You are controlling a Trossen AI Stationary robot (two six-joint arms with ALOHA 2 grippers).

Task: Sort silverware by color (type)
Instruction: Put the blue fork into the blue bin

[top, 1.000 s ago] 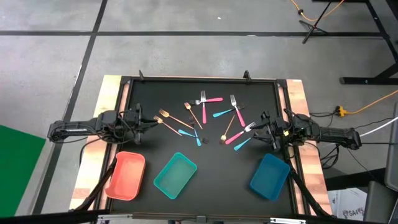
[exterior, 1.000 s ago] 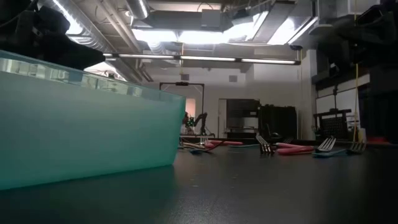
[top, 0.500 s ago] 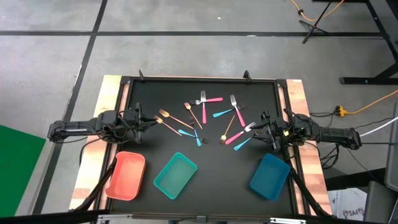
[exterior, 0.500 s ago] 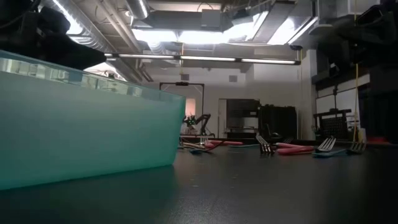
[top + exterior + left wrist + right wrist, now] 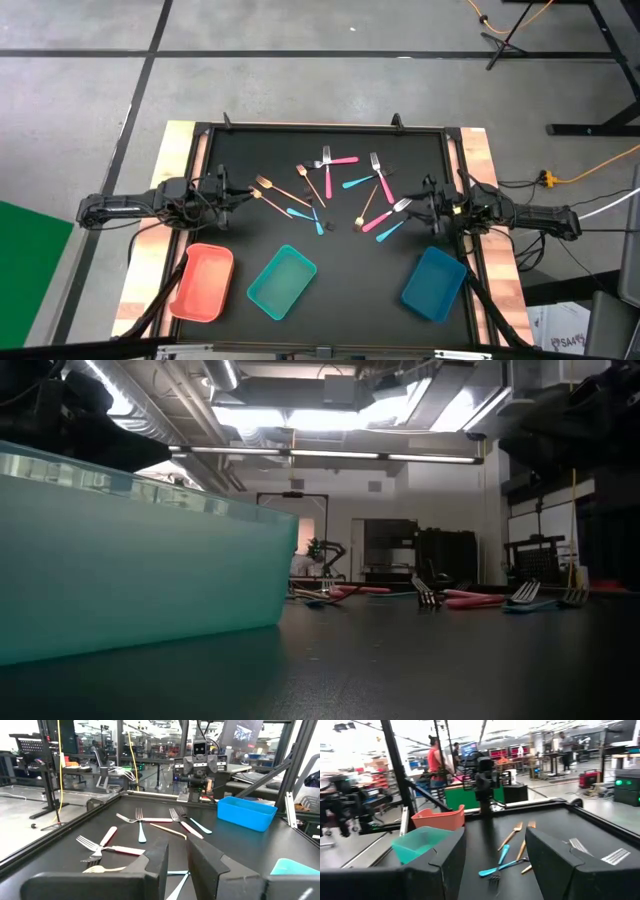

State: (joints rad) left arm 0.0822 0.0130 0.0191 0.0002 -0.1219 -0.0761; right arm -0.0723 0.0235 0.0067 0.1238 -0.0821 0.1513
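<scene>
The silverware (image 5: 335,190) lies scattered flat on the middle of the black table: pink-handled forks (image 5: 340,160), light-blue pieces (image 5: 300,212) and gold ones (image 5: 268,185). It also shows far off in the low view (image 5: 450,598). My left gripper (image 5: 233,194) (image 5: 177,850) hovers at the table's left side and points toward the pile, its fingers a narrow gap apart. My right gripper (image 5: 427,205) (image 5: 495,840) hovers at the right side, just beside a pink fork (image 5: 385,218), and stands wide open. Neither touches anything.
Three plastic trays stand along the near edge: a salmon one (image 5: 203,282) at left, a teal one (image 5: 282,281) in the middle, which fills the low view's left (image 5: 130,550), and a blue one (image 5: 434,283) at right. People stand in the room beyond (image 5: 437,760).
My right arm has stirred slightly: its dark bulk takes up more of the low view's upper right corner than a second ago. The silverware and the trays lie as they did.
</scene>
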